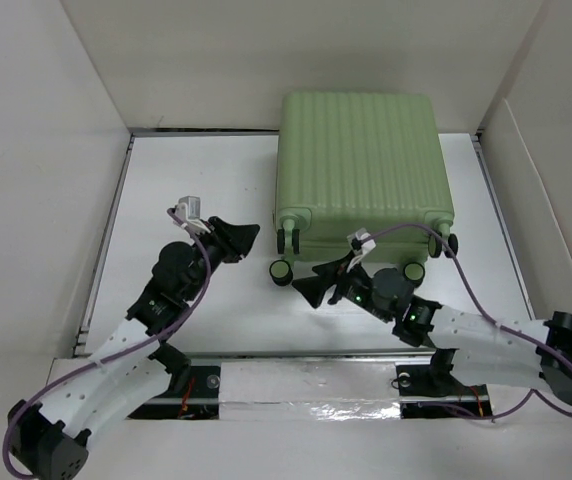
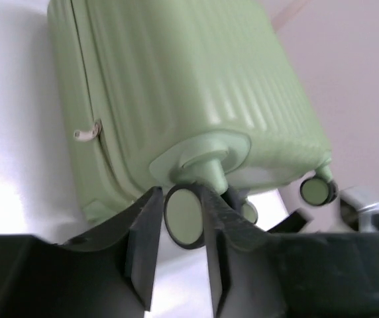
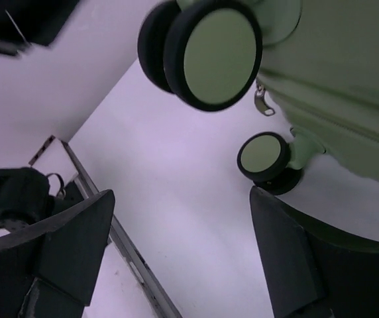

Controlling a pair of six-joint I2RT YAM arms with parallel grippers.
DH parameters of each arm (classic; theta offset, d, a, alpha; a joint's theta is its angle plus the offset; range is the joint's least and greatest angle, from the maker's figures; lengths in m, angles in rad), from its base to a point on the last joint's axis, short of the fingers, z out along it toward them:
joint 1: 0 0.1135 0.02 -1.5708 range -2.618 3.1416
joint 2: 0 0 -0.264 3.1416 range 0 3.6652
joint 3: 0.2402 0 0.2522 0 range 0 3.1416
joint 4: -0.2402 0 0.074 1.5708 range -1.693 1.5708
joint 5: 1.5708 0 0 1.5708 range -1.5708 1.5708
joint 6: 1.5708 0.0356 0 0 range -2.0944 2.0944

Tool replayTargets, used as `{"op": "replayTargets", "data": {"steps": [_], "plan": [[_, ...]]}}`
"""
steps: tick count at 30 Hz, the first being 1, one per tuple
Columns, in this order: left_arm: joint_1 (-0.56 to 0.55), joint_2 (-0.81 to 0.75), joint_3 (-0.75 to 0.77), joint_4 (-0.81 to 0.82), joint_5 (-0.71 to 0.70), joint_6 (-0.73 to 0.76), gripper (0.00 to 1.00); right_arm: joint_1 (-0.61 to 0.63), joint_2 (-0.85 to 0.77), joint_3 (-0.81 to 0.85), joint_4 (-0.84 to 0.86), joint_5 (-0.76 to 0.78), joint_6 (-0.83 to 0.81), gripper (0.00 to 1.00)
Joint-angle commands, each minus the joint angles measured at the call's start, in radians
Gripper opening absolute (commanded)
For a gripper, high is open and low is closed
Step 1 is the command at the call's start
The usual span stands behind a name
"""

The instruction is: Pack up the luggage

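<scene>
The luggage lies flat and zipped shut at the back centre, ribbed green shell up, wheels toward me. My left gripper points right at its left corner wheel, a short way off it. In the left wrist view the luggage fills the frame and that wheel shows just past my left gripper, whose jaws stand narrowly apart on nothing. My right gripper points left beside the lower left wheel. In its wrist view the right gripper is wide open over bare table, below two wheels.
White walls box in the table on three sides. A metal rail with foil tape runs along the near edge. A zipper pull hangs on the luggage's side. The left arm shows at the right wrist view's left.
</scene>
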State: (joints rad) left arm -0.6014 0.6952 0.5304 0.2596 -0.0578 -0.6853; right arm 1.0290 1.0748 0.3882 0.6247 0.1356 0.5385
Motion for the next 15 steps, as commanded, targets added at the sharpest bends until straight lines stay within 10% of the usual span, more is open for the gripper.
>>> {"op": "replayTargets", "data": {"steps": [1, 2, 6, 12, 15], "plan": [[0.009, 0.053, -0.033, 0.092, 0.134, 0.007, 0.22, 0.006, -0.085, 0.083, -0.219, 0.099, -0.073, 0.83], [0.009, 0.096, -0.033, 0.108, 0.177, 0.009, 0.16, 0.006, -0.102, 0.093, -0.246, 0.125, -0.081, 0.59], [0.009, 0.182, -0.023, 0.150, 0.236, 0.010, 0.07, 0.006, -0.157, 0.124, -0.339, 0.157, -0.101, 0.22], [0.009, 0.280, 0.019, 0.214, 0.363, 0.003, 0.02, -0.015, -0.216, 0.123, -0.376, 0.202, -0.094, 0.21], [-0.014, 0.299, 0.005, 0.269, 0.388, -0.016, 0.02, -0.030, -0.236, 0.143, -0.376, 0.158, -0.092, 0.55]]}}
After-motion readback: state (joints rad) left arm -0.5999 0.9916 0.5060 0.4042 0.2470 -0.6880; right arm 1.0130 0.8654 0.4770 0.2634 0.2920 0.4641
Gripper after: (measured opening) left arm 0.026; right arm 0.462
